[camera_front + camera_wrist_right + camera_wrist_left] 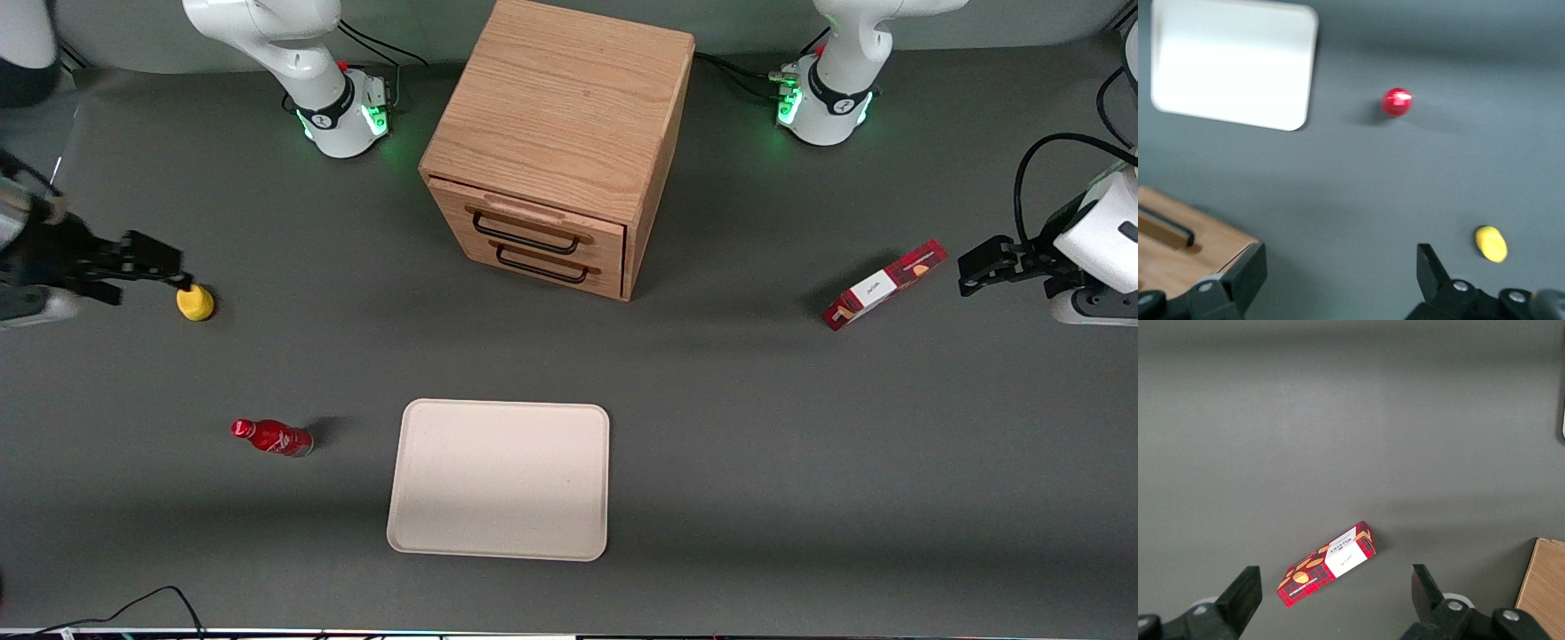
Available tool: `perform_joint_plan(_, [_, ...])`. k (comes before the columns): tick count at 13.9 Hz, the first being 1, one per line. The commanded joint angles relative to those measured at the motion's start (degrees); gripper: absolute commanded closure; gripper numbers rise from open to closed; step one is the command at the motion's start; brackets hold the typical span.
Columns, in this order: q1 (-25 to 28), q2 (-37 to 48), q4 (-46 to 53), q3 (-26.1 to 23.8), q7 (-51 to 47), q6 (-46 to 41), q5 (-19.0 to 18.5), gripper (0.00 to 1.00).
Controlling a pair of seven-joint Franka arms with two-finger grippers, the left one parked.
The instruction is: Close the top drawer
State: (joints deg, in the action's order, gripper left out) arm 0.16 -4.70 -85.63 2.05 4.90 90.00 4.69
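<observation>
Top drawer (533, 224) sits shut in the oak cabinet (560, 116); the pincer (173, 277) hangs spread wide, empty, beside a lemon (195, 303).

Even, fairly bright overhead light is seen across the grey surface (800, 462). Soft shadows are cast beside the cabinet (556, 142), the red bottle (271, 437) and the box (883, 284). The tray (1235, 63) is washed out to white glare in the right wrist view, where everything is softly blurred. Green glow is thrown around the arm bases. The gripper (169, 271) is rendered dark.
</observation>
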Motion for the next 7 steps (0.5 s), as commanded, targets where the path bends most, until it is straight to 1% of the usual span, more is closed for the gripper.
perform_joint_plan(1, [1.3,3.7,-6.1,3.1,-2.8,4.5,-3.5,0.00])
perform_joint_plan(2, [1.4,3.7,-6.6,3.3,-2.9,5.3,-5.7,0.00])
perform_joint_plan(7, [1.7,3.6,-6.6,3.3,-3.6,6.1,-6.3,0.00])
